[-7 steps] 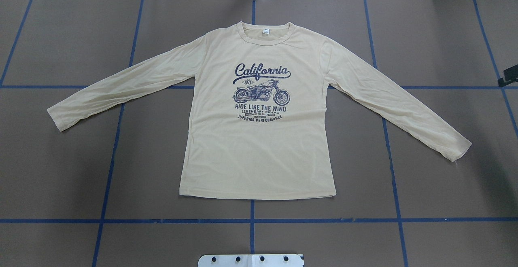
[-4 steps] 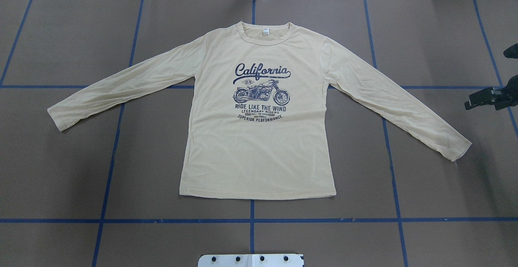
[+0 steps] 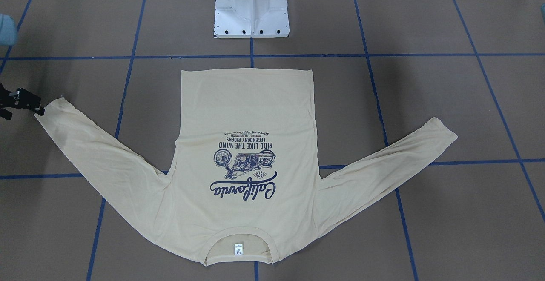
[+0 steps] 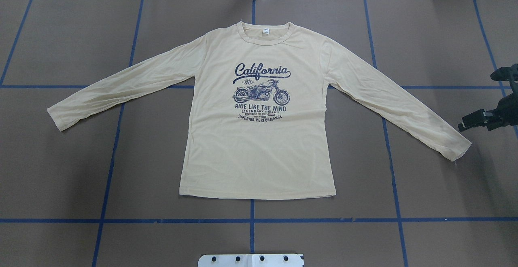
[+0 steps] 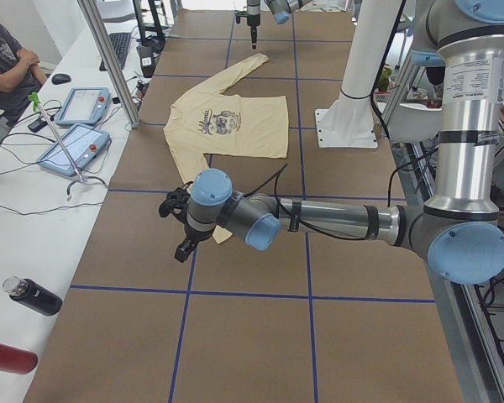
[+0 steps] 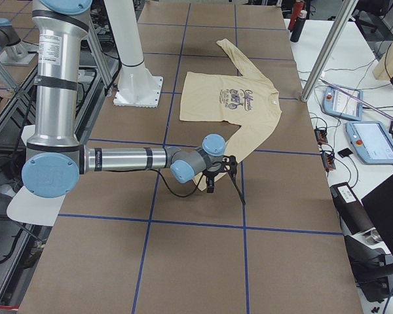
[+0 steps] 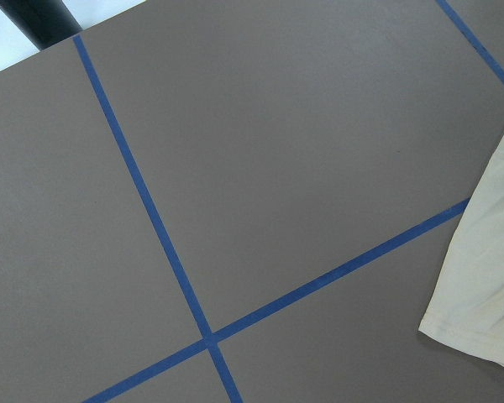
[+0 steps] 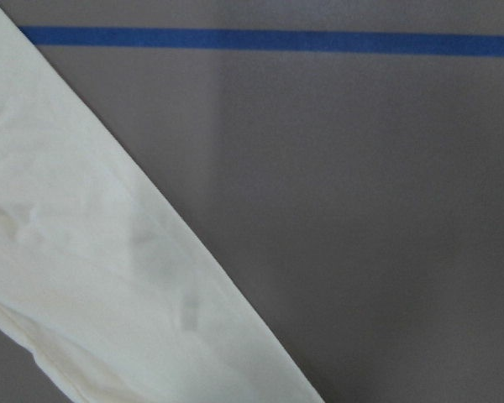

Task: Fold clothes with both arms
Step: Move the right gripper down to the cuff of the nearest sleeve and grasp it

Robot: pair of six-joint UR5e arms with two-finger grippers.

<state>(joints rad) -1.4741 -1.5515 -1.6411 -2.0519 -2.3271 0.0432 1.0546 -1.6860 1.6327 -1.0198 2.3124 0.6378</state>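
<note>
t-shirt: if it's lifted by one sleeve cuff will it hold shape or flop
Probably floppy: the T-shirt lies fully flat with soft wrinkles along its sleeve, so a lifted cuff would likely drape and trail. It lies thin against the table, so probably light. Pushed, it would likely bunch rather than slide.

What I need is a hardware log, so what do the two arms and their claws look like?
Both the left arm and right arm are silver-grey metal tubes joined by rounded light blue caps. A white printed label wraps each upright segment. Black cables run along the forearms. The left claw and right claw are black and angular.
</note>
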